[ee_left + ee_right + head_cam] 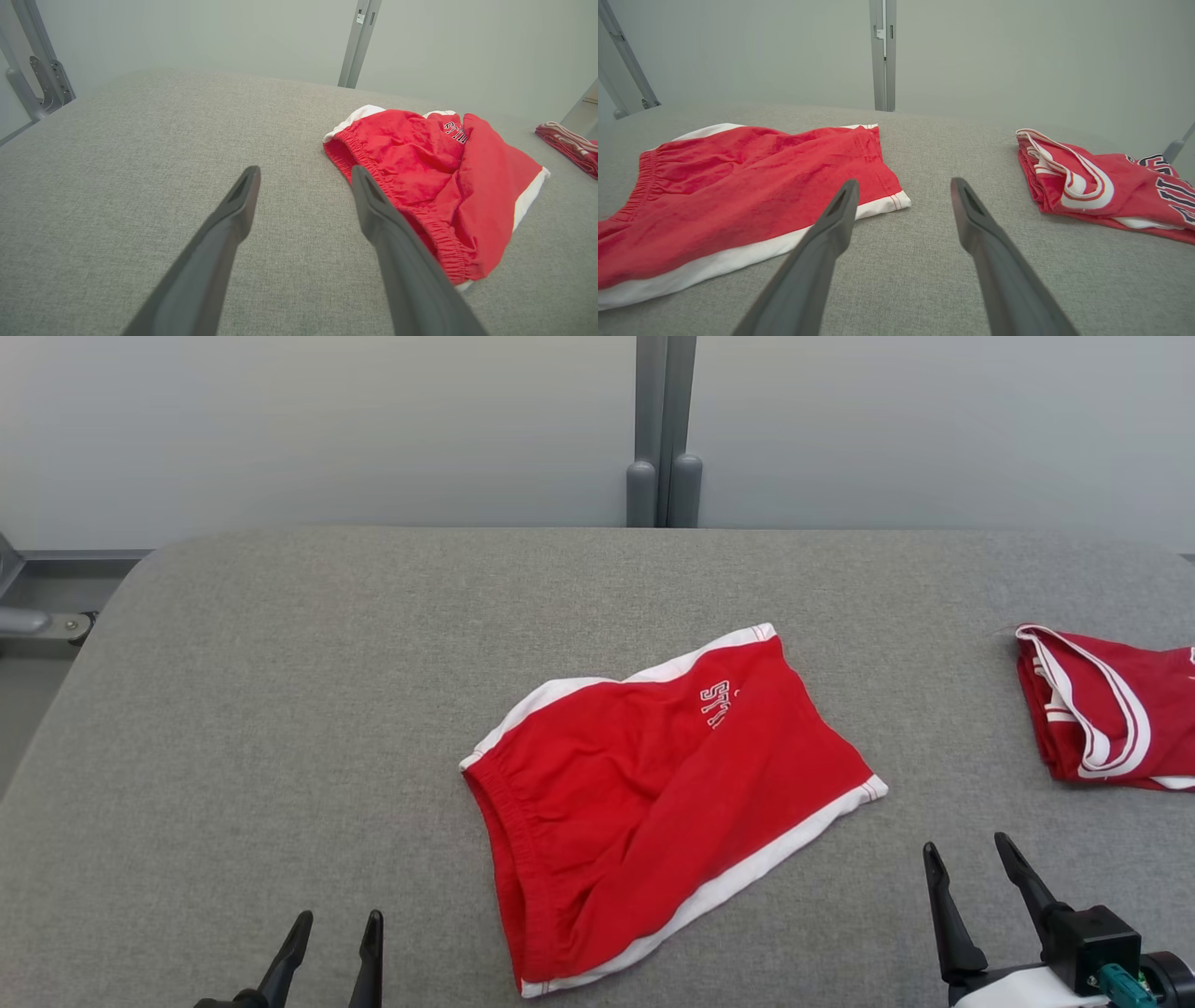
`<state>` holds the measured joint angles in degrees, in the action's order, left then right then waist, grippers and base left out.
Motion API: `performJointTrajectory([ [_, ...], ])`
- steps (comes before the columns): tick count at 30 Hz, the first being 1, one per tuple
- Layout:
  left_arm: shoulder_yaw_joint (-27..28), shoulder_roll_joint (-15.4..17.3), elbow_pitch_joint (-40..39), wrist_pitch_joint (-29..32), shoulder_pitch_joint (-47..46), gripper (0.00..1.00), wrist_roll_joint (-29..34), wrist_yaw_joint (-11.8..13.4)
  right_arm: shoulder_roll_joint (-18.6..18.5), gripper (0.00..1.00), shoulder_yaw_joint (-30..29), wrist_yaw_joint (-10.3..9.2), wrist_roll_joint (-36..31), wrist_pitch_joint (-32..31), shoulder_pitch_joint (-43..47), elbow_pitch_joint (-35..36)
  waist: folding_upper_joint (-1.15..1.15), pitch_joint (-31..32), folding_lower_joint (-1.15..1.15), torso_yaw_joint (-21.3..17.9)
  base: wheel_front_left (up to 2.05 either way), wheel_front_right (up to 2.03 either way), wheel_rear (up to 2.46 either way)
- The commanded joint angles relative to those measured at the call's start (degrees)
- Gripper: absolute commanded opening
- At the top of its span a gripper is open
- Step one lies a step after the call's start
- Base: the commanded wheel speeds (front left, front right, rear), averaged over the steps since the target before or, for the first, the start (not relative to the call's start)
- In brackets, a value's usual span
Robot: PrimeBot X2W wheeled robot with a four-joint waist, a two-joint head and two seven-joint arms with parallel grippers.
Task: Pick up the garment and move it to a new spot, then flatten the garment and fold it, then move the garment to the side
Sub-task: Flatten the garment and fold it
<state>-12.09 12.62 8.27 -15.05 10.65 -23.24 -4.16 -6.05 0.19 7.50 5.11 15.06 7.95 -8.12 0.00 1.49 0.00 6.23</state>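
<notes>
The garment (653,793) is a pair of red shorts with white side bands and white lettering, lying folded and skewed on the grey padded table (280,709), near the front middle. Its elastic waistband points to the left. In the left wrist view the garment (434,177) lies to the right of my fingers; in the right wrist view the garment (738,186) lies to the left. My left gripper (331,933) is open at the lower left, apart from the shorts. My right gripper (966,859) is open at the lower right, just off the shorts' right corner. Both hold nothing.
A second red piece of clothing (1106,709) with white trim lies folded at the table's right edge, also seen as the red jersey (1101,191) in the right wrist view. A grey post (663,429) stands behind the table. A metal frame (37,616) sits past the left edge.
</notes>
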Motion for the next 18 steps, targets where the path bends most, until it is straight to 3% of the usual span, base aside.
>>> performJointTrajectory([
  [1, 0.6, -0.5, 0.1, -0.1, 0.9, 1.0, 0.9, -0.6, -0.2, 1.0, 0.1, -0.04, 0.3, 0.1, 0.2, -0.2, 0.0, -0.1, 0.0, -0.1, 0.0, 0.0, 0.0],
  [9, 1.4, -2.2, 1.6, 0.1, 1.7, 1.0, 1.0, -2.0, -1.0, 1.0, 1.7, -0.04, 2.0, 0.1, -2.1, -0.7, 0.0, -0.6, 0.0, -0.8, 0.0, 0.0, 0.0],
  [13, -1.1, -2.2, 1.5, 7.2, 1.5, 1.0, -2.3, -2.7, -6.3, 1.0, 5.6, -0.05, 3.7, -0.3, -7.3, -5.3, 0.0, -2.1, 0.0, -0.9, 0.0, 0.0, 0.0],
  [18, -4.0, -2.0, -3.3, 18.2, 1.2, 1.0, -6.5, -2.9, -15.2, 1.0, 13.4, -0.05, 5.8, -9.7, -18.6, -9.8, 0.0, -5.7, 0.0, -0.5, 0.0, 0.0, 0.0],
])
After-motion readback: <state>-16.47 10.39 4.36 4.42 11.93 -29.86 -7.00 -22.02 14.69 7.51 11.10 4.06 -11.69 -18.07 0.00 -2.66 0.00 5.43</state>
